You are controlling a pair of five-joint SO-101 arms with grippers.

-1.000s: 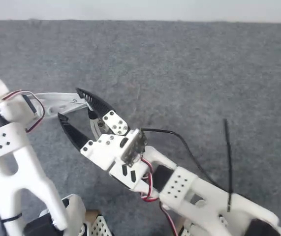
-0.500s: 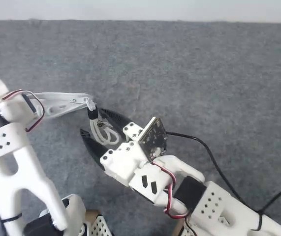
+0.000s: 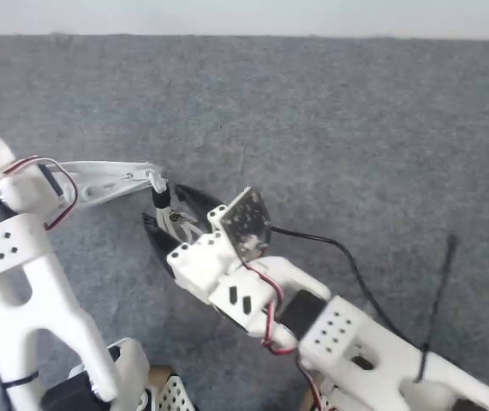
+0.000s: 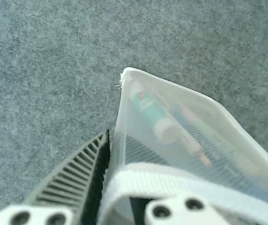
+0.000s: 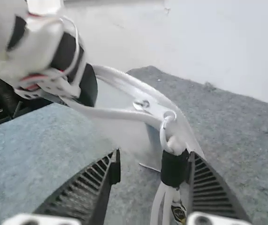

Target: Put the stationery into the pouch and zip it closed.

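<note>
A see-through mesh pouch (image 4: 195,136) hangs above the grey carpet, with my left gripper (image 4: 119,201) shut on its zipped edge. Inside it lie a green-labelled stick (image 4: 155,112) and an orange pen (image 4: 195,145). In the high view the pouch (image 3: 107,180) stretches edge-on from the left arm toward the middle. Its zip pull (image 5: 173,168), a black sleeve on a white cord, sits between the black fingers of my right gripper (image 5: 155,161), close against one finger. A gap remains on the other side, so the right gripper (image 3: 165,208) is open around the zip pull (image 3: 160,199).
Grey carpet (image 3: 355,128) covers the table out to a pale wall at the back. A black cable (image 3: 347,257) trails off the right arm, and the left arm's white base (image 3: 30,291) stands at the near left.
My right gripper has rolled at the wrist, stayed open, and slid in so its fingers now flank the zip pull. The left arm and pouch have stayed still.
</note>
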